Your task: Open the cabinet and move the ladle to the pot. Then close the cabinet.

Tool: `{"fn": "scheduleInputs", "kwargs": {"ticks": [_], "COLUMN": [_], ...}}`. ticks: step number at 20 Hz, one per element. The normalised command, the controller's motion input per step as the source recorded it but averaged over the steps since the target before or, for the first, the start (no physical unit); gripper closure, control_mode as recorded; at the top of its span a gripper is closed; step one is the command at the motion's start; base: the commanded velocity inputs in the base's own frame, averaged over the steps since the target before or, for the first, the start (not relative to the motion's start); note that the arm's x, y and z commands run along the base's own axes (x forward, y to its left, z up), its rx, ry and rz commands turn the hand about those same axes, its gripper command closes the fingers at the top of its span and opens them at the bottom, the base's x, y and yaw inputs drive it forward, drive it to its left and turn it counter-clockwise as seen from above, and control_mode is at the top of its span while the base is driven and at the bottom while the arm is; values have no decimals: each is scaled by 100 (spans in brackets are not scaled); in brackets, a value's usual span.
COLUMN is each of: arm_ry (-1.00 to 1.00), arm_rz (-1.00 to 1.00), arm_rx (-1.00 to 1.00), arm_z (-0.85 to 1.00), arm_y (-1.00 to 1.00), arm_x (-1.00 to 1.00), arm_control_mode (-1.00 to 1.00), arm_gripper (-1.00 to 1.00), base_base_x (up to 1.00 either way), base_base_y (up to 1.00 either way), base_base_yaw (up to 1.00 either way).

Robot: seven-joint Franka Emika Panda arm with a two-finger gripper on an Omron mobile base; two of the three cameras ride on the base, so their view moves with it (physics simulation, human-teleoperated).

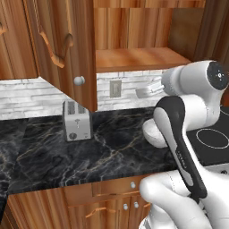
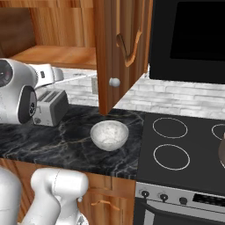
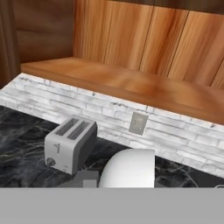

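Cabinet (image 1: 134, 58) is wide open. Its left door (image 1: 67, 44) hangs out over the bench (image 1: 89, 156) above the toaster (image 1: 77, 120), and the shelf inside looks bare in the hand view.

The gripper (image 2: 55, 74) is up in the air, above the toaster and a little to its right, just below the cabinet shelf. The ladle (image 2: 79, 78) is right at the fingers. In the right base view its thin handle pokes out sideways from the hand, away from the toaster and toward the right door's knob (image 2: 114, 82). In the hand view a pale rounded shape (image 3: 127, 168) sits at the bottom, right of the toaster (image 3: 70, 144) and below the wall outlet (image 3: 138, 123). I take that for the ladle's scoop end.

The fingers look drawn in narrow around the ladle, so it reads as held, though the contact itself is hard to make out.

White speckled bowl (image 2: 109, 134) is on the bench to the right of the toaster, next to the stove (image 2: 176, 140). A brown sliver at the stove's far edge, well away from the toaster, looks like the pot (image 2: 222, 151).
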Motion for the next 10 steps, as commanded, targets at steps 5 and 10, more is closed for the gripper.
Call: {"fn": "scheduleInputs", "kwargs": {"ticks": [5, 10], "arm_ry": [0, 0], "arm_rz": [0, 0], "arm_rx": [0, 0], "arm_z": [1, 0], "arm_y": [0, -1], "arm_x": [-9, -3], "arm_control_mode": [-100, 100], "arm_gripper": [100, 100], "base_base_x": [0, -10], "base_base_y": [0, -3], "base_base_yaw": [0, 0]}}
